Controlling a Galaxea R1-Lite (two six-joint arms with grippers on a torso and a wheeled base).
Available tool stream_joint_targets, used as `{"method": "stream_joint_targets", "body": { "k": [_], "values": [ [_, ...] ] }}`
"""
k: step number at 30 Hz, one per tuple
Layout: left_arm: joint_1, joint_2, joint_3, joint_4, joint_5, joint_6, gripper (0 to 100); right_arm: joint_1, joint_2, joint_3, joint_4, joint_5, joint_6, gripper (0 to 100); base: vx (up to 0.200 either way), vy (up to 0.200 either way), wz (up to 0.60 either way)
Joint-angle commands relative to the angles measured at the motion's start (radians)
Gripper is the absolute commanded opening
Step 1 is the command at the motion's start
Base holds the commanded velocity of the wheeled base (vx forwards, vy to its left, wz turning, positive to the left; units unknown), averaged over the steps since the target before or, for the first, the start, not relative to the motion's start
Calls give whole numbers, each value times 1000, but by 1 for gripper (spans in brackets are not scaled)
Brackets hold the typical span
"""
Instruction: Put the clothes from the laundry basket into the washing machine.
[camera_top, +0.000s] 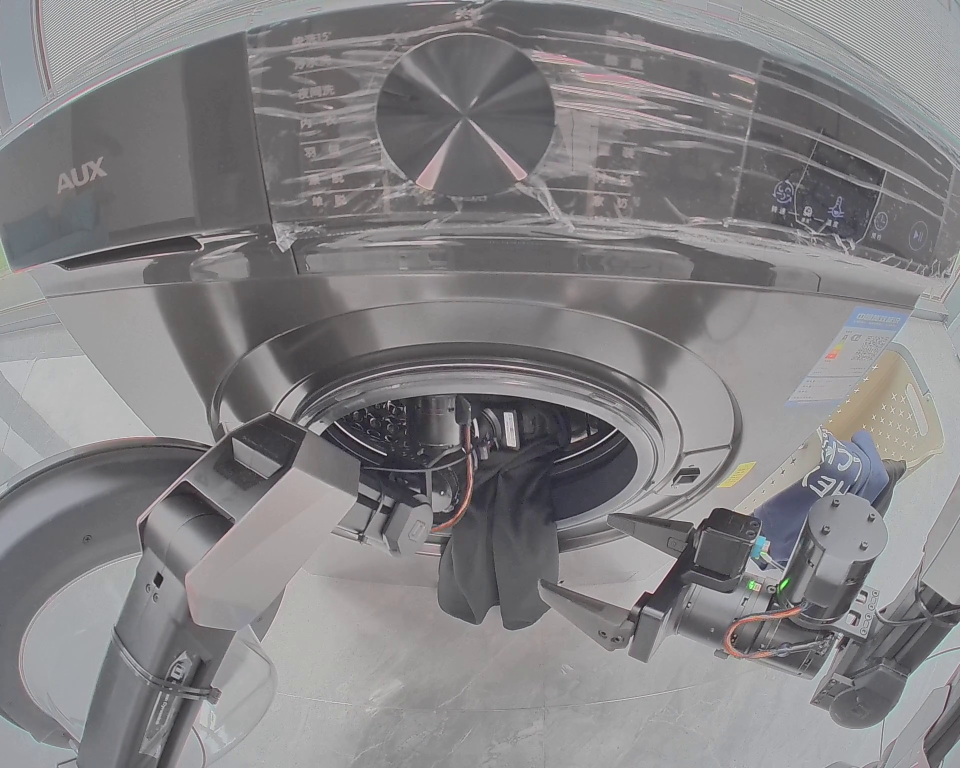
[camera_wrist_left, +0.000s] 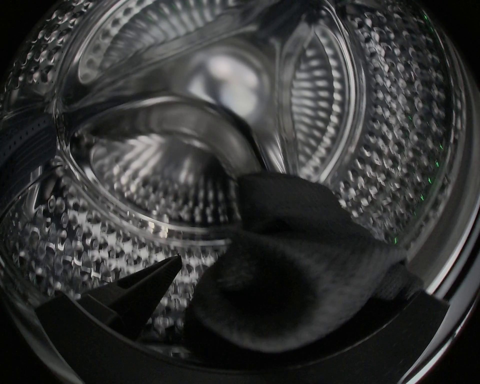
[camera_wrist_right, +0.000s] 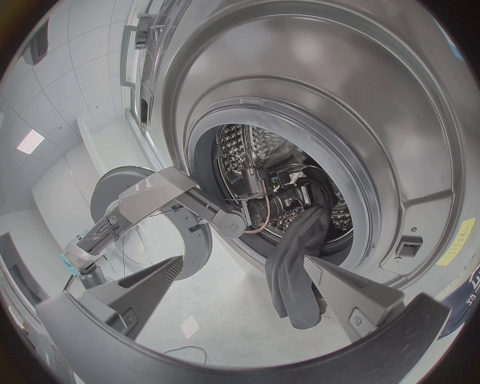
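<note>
Pale floor; grey front-loading washing machine, round door open. Black garment: half in steel drum, half hanging over the rim, so unfinished. Your left fingers: apart inside drum, holding nothing. Your right fingers: wide, empty, beside it. Beige laundry basket: blue clothing to load.

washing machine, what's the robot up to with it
The robot is loading laundry. Its left gripper is inside the washing machine, in the drum, open, with a dark garment lying against it. That garment is only partly in: the rest hangs out over the door rim. The right gripper is open just outside, close to the hanging part and holding nothing. Blue clothes sit in the laundry basket on the robot's right.
</note>
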Motion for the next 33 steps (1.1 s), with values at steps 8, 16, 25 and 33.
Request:
{"method": "stream_joint_targets", "body": {
  "k": [8,16,25,33],
  "values": [
    [-54,-95,250,37,-54,29,100,2,0,-4,0,0,0,100,0,0,0],
    [-48,-42,179,25,-54,42,0,4,0,-2,0,0,0,100,0,0,0],
    [-20,-9,-43,25,-8,-12,0,4,2,-4,0,0,0,100,0,0,0],
    [23,89,-307,65,50,-27,0,4,4,-4,0,0,0,100,0,0,0]
  ]
}}
